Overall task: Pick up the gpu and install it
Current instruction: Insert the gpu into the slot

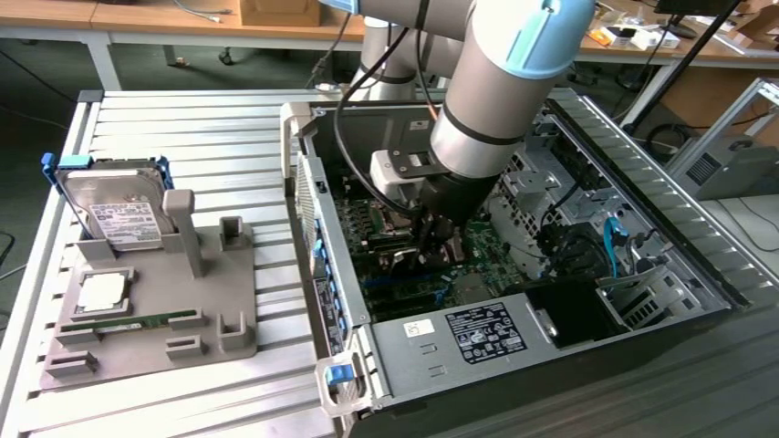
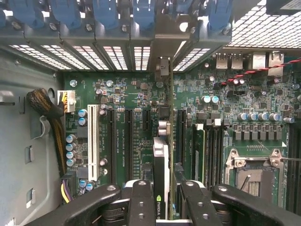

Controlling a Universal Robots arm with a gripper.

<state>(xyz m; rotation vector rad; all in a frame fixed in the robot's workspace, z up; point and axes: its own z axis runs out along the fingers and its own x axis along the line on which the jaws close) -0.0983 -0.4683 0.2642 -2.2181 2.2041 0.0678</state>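
**One card in the grip, down inside the case**

In the wrist view, two black fingers [image 2: 141, 200] of the gripper [image 2: 164, 186] are nearest. They are clamped on the one gpu [image 2: 160, 169], one on each side. The card is seen edge-on, standing upright over the green motherboard [image 2: 136, 94] among the long black slots. Whether its edge sits in a slot cannot be told. Beside those slots is a single white slot [image 2: 92, 141]. On the card's other side lies one CPU socket [image 2: 254, 176], open and bare. One sleeved cable bundle [image 2: 44, 103] runs along the grey case wall. Farthest off, a row of blue latches [image 2: 106, 14] lines the slot openings.

In the exterior view, one power supply [image 1: 481, 338] with a label sits nearest, at the front of the open computer case [image 1: 681, 237]. Towards the exterior view's left, one grey holder [image 1: 232, 310] rests on the slatted table [image 1: 207, 137]. It carries one memory stick [image 1: 134, 321], one silver chip [image 1: 104, 290] and, behind those, one hard drive [image 1: 116, 214] propped on end. Past the power supply, the gripper [image 1: 441, 239] is low inside the case over the board. The single arm [image 1: 499, 100] rises from it towards the workbenches [image 1: 182, 23] at the back.
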